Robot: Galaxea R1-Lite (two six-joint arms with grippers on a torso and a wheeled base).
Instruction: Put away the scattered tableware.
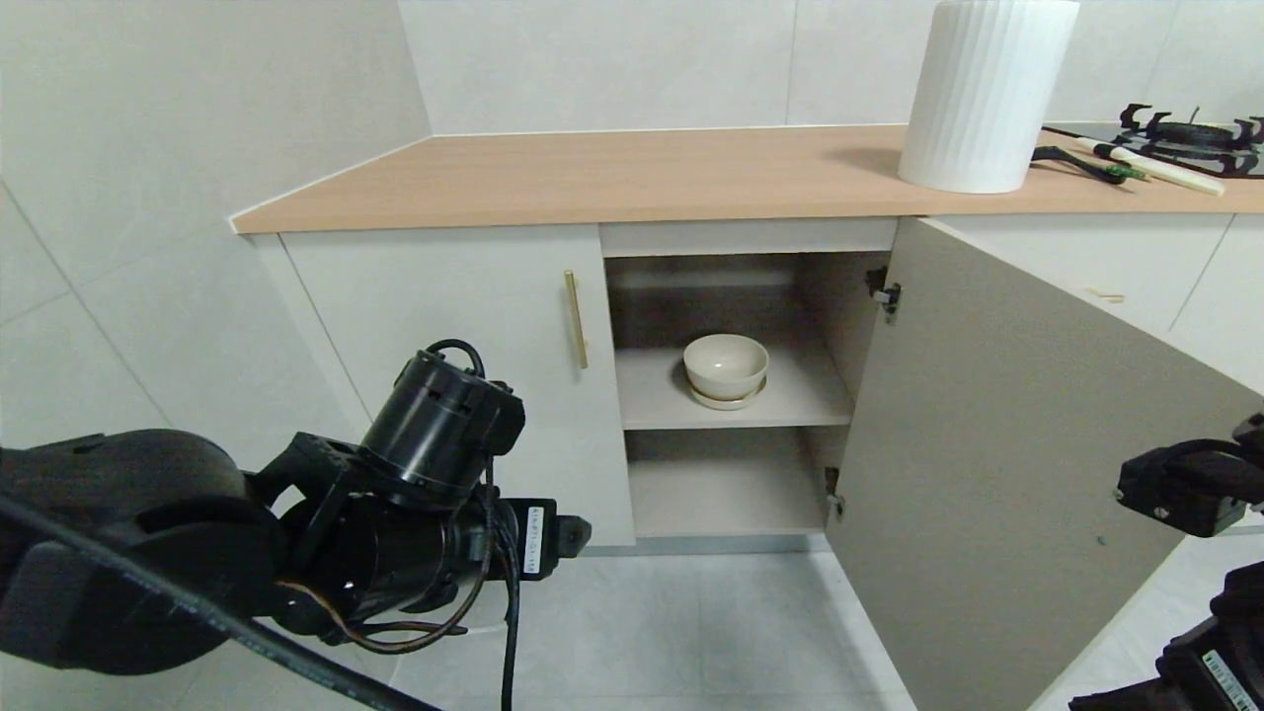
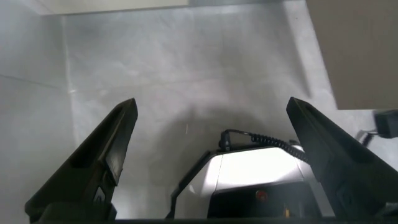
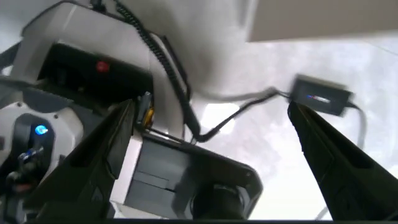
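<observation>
A cream bowl (image 1: 726, 364) sits on a small matching plate (image 1: 728, 399) on the upper shelf (image 1: 800, 395) of the open cabinet. My left arm hangs low at the left of the head view, well short of the cabinet. Its gripper (image 2: 211, 112) is open over the pale floor with nothing between its fingers (image 2: 106, 155). My right arm is at the far right edge, beside the open door (image 1: 1007, 444). The right gripper (image 3: 211, 112) is open too and holds nothing.
The cabinet's left door (image 1: 444, 365) with a gold handle (image 1: 576, 318) is closed. The lower shelf (image 1: 721, 494) is bare. On the wooden countertop (image 1: 612, 173) stand a white ribbed cylinder (image 1: 987, 89), utensils (image 1: 1136, 163) and a stove burner (image 1: 1190, 133).
</observation>
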